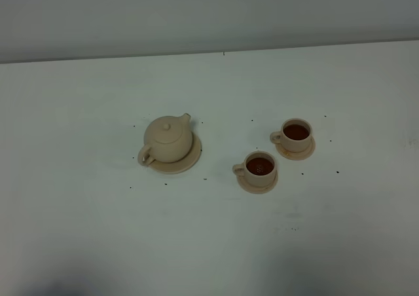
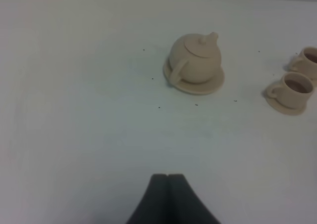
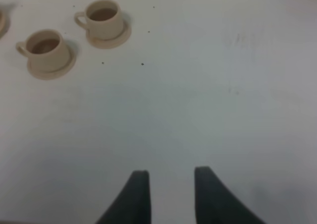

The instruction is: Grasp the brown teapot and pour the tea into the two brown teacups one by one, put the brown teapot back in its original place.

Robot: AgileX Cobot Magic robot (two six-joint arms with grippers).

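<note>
The white tabletop (image 1: 98, 237) carries everything. The brown teapot (image 1: 167, 139) sits lidded on its wide saucer plate (image 1: 191, 160), left of the two brown teacups (image 1: 260, 166) (image 1: 295, 134), each on a small saucer and holding dark tea. The left hand (image 2: 168, 177) is closed and empty; the right hand (image 3: 171, 177) is parted and empty.

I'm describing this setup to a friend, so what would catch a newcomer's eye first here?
Probably the brown teapot, lid on, sitting on its wide saucer left of centre on the white table. Then the two brown teacups to its right, each on a small saucer and holding dark tea.
</note>
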